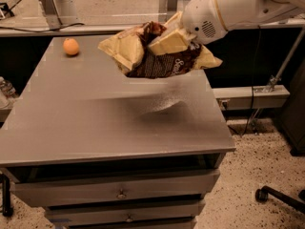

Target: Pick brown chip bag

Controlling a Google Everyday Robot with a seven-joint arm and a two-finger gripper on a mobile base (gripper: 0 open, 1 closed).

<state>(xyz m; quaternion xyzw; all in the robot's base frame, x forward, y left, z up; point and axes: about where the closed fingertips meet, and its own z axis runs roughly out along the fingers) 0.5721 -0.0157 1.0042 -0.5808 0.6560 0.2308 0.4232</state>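
1. The large crinkly brown chip bag (157,65), dark brown in the middle with white script and pale tan-yellow ends, hangs in the air above the rear right part of the bench, touching nothing below it.
2. Its long axis runs left to right across the view, roughly level. The left end bunches up, and the dark middle sags lowest.
3. The cream-coloured end effector (167,42) reaches in from the right and sits on the bag's upper edge, a little right of centre. It is pinched onto the bag, one pale finger lying flat across the foil. Most of the bag therefore lies left of and below the grip.
4. The bulky white arm (228,6) fills the upper right corner behind it.
5. The flat grey metal bench (81,128) carries the bag's soft shadow (159,104) directly underneath, so the bag looks well clear of the top.
6. A small round orange fruit (71,46) rests near the bench's far left corner, well apart from the bag.
7. Judgement: the pick looks essentially made. Nothing stands in the way of a further upward move, though the off-centre grip could let the heavier left end swing or slip.
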